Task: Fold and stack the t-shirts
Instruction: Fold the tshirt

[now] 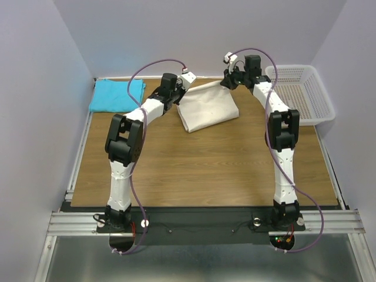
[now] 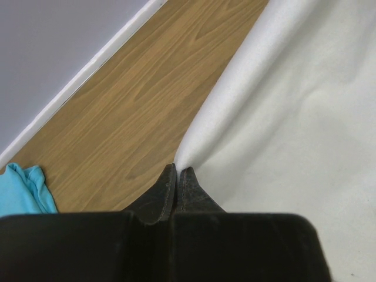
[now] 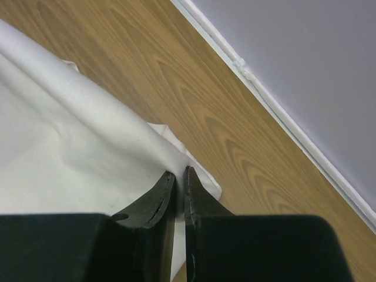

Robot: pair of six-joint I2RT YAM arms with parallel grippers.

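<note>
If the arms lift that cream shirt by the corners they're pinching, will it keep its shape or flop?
Probably floppy: the cream shirt bunches into a soft ridge where the left gripper and right gripper pinch it. Likely light, since thin fingertip pinches hold it. It should drag rather than slide freely on the wooden table.

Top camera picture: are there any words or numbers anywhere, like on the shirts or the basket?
None: no word, number, brand or sign can be read in any view.
The cream-white t-shirt and the turquoise t-shirt are plain. The white mesh basket shows no label, and the wooden table shows no print.
</note>
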